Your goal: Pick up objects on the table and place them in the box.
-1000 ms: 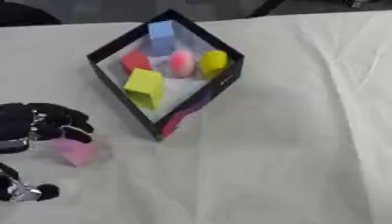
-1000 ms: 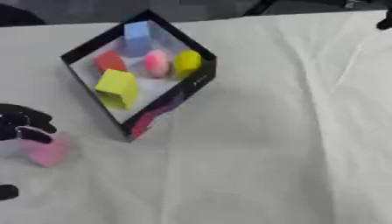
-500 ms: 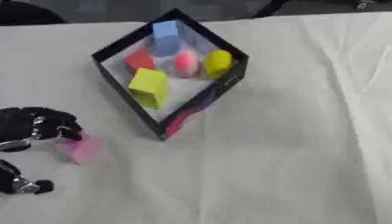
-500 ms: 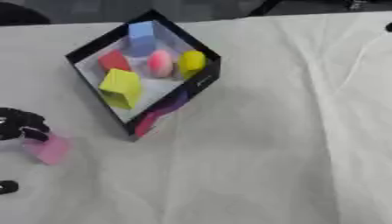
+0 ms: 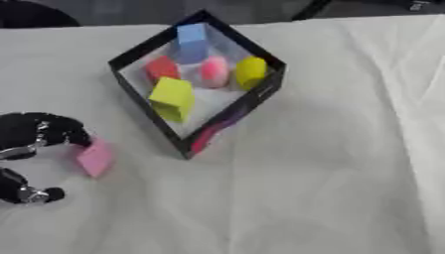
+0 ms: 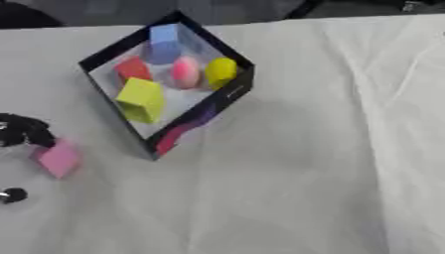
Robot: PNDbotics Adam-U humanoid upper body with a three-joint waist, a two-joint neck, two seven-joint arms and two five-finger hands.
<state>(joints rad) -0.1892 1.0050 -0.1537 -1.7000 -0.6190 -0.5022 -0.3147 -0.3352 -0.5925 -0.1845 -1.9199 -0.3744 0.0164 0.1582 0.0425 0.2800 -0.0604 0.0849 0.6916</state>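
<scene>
Left robot hand (image 5: 39, 134) curls over the pink block (image 5: 94, 157) on the table (image 5: 330, 163), left of the box (image 5: 228, 119). Block looks light, rigid, flat-sided; pinch opposite faces. Right robot hand unseen.

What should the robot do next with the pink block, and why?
Probably lift the pink block a little off the white table. The left hand has its fingers curled at the block's top edge, and the block sits outside the black box, to its left. The box already holds five other shapes, so this looks like the last one.
</scene>
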